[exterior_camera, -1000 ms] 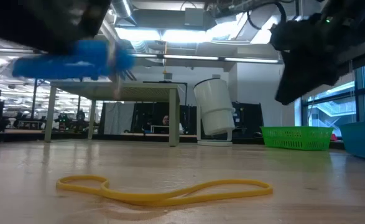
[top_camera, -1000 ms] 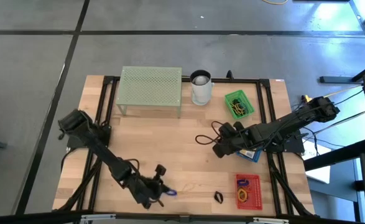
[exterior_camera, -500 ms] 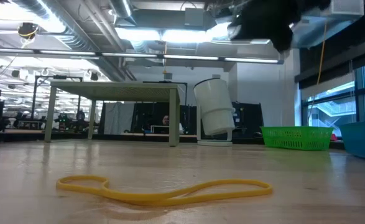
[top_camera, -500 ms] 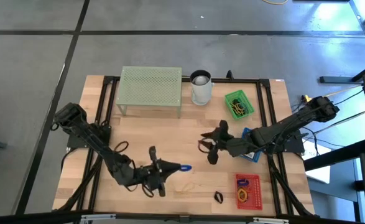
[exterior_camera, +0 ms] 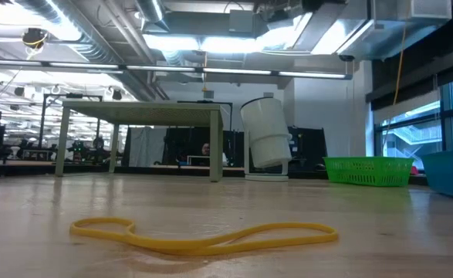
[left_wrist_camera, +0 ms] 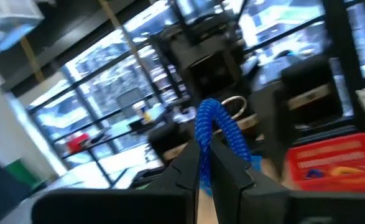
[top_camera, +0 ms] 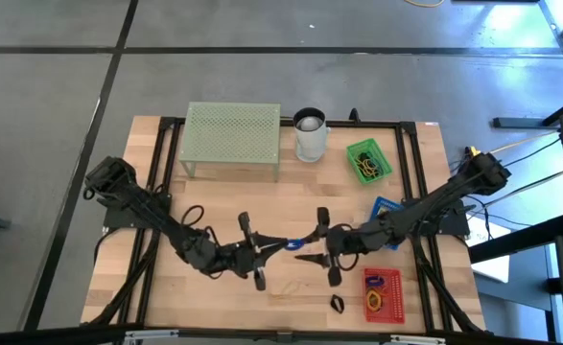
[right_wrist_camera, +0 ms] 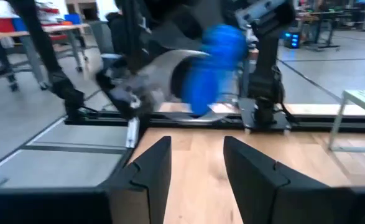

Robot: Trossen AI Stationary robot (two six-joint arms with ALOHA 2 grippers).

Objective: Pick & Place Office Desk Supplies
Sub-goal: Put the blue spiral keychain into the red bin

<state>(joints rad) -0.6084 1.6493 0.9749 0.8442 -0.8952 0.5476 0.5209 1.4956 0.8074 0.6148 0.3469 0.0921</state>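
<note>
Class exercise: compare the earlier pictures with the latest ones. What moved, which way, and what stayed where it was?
The left gripper, shut on a blue rubber band, swung from the table's near edge toward the middle. The right gripper, open, travelled inward to face it; the two now nearly meet around the band. Nothing was released. The mesh stand, white cup, green tray, red tray and yellow rubber band stayed put.

- Two dark arms, one gripper each — left gripper (top_camera: 283, 245), right gripper (top_camera: 312, 255).
- One blue rubber band (top_camera: 301, 244).
- One yellow rubber band (exterior_camera: 203, 234).
- One white cup (top_camera: 310, 134).
- One pale green mesh stand (top_camera: 232, 136).
- Three small trays — green tray (top_camera: 368, 160), blue tray (top_camera: 385, 208), red tray (top_camera: 383, 293).
- One black binder clip (top_camera: 338, 304) near the desk's front edge.
</note>
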